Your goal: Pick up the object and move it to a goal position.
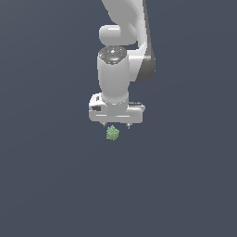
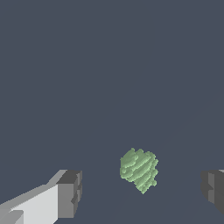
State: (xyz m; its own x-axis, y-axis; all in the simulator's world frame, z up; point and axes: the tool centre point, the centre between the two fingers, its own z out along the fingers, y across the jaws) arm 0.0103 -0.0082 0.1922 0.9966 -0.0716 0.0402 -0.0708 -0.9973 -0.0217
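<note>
The object [image 1: 112,133] is a small light-green bumpy blob on the dark grey surface. It lies just below my white gripper [image 1: 116,126] in the exterior view, a little toward that view's left of the gripper's middle. In the wrist view the object [image 2: 139,169] sits between my two dark fingertips [image 2: 70,192], apart from both. The gripper [image 2: 142,190] is open, with a wide gap between the jaws and nothing held.
The plain dark grey surface [image 1: 185,185] fills both views. The white arm [image 1: 122,55] rises above the gripper toward the top of the exterior view. No other objects or edges show.
</note>
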